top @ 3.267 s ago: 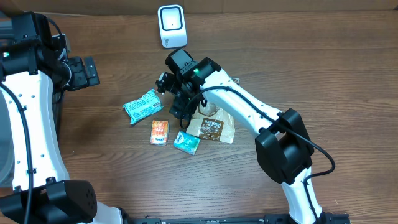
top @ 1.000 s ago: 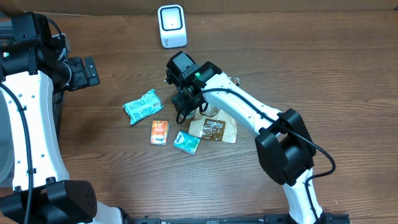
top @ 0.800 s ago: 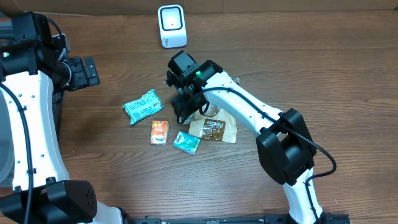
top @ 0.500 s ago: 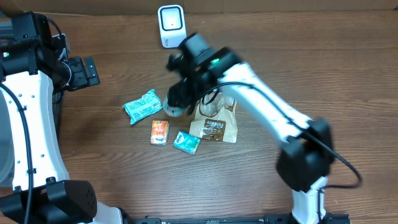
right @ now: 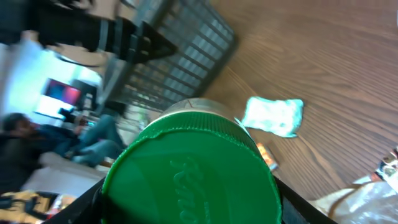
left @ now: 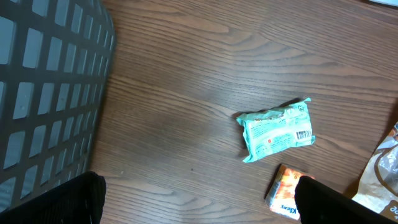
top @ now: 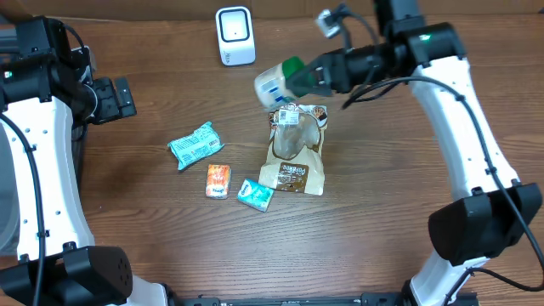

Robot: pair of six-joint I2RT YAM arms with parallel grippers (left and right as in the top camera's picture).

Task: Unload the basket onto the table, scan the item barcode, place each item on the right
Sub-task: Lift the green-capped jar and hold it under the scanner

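Lifted off the table since earlier: white round jar with green lid, clamped in right gripper; left gripper spread wide.

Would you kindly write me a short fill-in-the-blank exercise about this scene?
1. The right gripper holds a bottle with a ____ lid.
2. The left gripper has its jaws ____.
3. The scanner is ____ in colour.
Missing words: green; open; white.
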